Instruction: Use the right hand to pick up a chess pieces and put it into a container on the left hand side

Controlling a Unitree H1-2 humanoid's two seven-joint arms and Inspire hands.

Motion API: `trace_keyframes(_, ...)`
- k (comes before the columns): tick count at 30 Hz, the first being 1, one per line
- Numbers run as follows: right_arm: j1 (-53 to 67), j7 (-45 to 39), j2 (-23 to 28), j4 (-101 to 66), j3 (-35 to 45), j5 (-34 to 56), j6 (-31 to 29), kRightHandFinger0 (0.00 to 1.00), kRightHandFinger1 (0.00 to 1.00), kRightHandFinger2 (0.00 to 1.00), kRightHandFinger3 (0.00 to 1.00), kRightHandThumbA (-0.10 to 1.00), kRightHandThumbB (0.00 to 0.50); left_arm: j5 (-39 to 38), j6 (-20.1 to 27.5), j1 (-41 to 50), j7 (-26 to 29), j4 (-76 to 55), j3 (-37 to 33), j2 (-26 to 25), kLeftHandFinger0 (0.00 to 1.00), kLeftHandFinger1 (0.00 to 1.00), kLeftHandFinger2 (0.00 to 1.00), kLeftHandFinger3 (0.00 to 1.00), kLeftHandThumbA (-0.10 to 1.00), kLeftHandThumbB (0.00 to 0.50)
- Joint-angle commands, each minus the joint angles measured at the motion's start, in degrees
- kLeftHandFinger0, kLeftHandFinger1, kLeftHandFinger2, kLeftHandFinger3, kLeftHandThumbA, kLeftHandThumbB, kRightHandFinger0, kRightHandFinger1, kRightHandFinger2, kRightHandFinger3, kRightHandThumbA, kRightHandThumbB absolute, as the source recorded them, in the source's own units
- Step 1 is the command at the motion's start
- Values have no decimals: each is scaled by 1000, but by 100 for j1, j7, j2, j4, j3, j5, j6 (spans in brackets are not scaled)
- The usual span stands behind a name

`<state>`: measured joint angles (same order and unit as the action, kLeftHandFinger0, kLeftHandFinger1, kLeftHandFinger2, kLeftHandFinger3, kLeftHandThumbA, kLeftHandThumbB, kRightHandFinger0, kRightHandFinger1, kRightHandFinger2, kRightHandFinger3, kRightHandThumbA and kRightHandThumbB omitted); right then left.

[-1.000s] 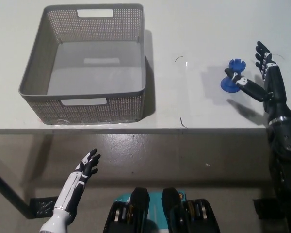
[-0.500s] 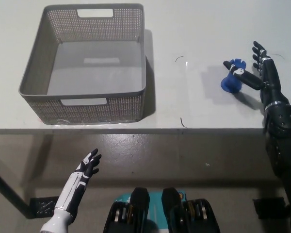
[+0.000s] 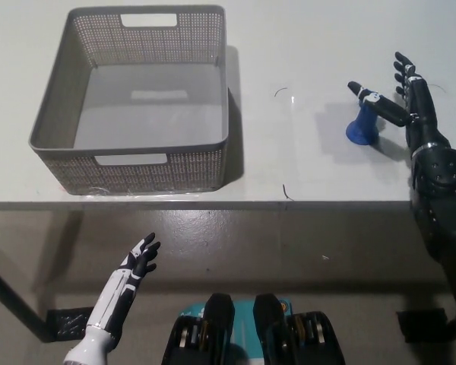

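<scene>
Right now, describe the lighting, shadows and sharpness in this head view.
Head view: even light on the white table; soft shadows fall right of the grey basket and beside the blue chess piece; the floor below lies dimmer; the right hand shows no motion blur.
</scene>
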<state>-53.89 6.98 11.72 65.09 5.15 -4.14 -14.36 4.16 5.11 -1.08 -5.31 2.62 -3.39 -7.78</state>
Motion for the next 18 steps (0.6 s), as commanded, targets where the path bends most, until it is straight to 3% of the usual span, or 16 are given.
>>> trace_keyframes(1,-432,86,20,222,-63,33,-359,1000,1000,1000,1000,1000,396,-17,120,-88,-66,-80,-38,-20,1000,1000,1000,1000,1000,235)
trace_keyframes(8,-548,91,-4,704,-236,-57,-322,1000,1000,1000,1000,1000,392,-17,98,-131,-82,-73,-36,-53,1000,1000,1000,1000,1000,231)
trace_keyframes(18,-527,75,6,1185,-462,-70,-278,1000,1000,1000,1000,1000,423,0,125,-148,-105,-78,-60,-69,1000,1000,1000,1000,1000,218)
